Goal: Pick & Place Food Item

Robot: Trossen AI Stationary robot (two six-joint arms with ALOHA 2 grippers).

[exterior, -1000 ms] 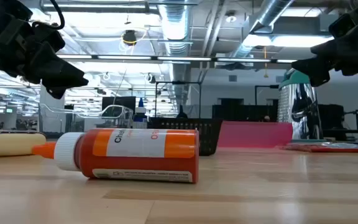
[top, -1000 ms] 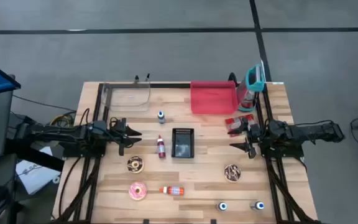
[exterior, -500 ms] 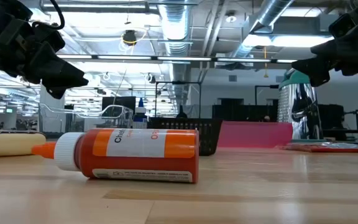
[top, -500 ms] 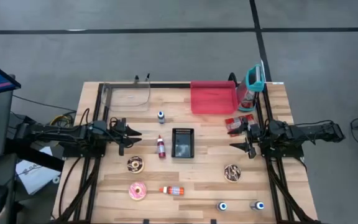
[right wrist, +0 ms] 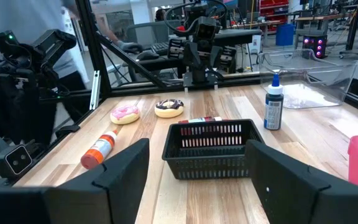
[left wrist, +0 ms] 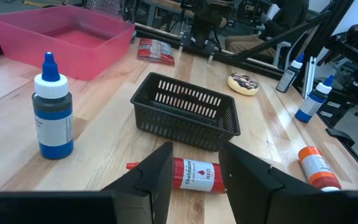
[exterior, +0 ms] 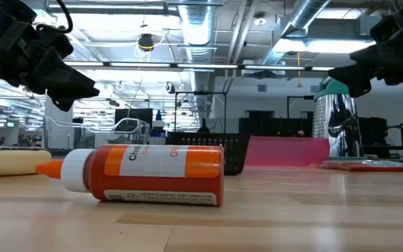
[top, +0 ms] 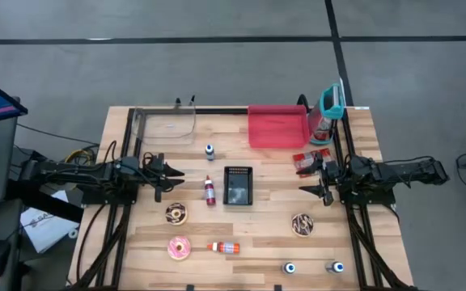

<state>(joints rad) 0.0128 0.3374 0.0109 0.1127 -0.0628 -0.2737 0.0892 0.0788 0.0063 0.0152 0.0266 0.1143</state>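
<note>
While both of my arms hover above the tabletop, I count three doughnuts: a chocolate doughnut near my left pincer, a pink doughnut nearer the front edge, and a dark doughnut near my right pincer. No food item is held; all three lie flat on the wood.

Bottles number five: one blue-capped bottle standing upright, one red bottle lying just beside the black basket, one orange bottle lying beside the pink doughnut, and two small bottles at the front edge. There is one black basket, one red bin, one clear container, one grater and one red packet.

My left pincer is partly parted and empty. My right pincer is partly open and empty.

In the low view, the orange bottle hides much of the basket, and the chocolate doughnut is cut off at the edge.
</note>
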